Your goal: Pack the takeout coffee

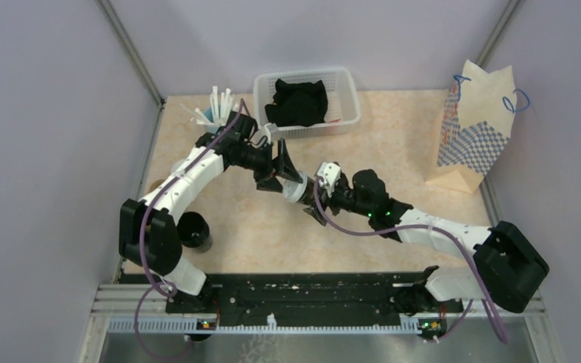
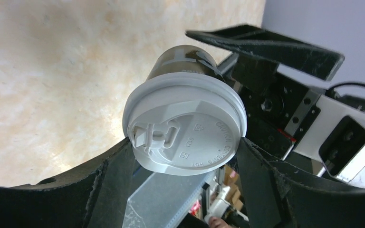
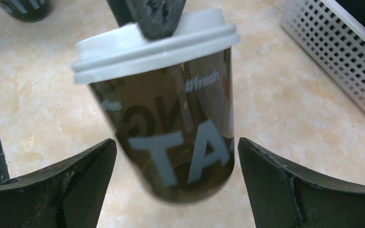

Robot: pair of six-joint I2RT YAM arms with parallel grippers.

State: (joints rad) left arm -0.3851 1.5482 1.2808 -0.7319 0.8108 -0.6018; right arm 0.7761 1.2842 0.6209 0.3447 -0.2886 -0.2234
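A takeout coffee cup, dark brown with pale lettering and a white lid, hangs above the middle of the table. My left gripper is shut on its lid, one finger against each side of the rim. In the right wrist view the cup is blurred and one left finger lies over its lid. My right gripper is open around the lower body of the cup, with a gap on both sides. Both grippers meet at the cup in the top view, the left from the left and the right from the right.
An all-black cup stands by the left arm's base. A white basket holding something black is at the back, with a holder of white sticks to its left. A paper bag stands at the far right.
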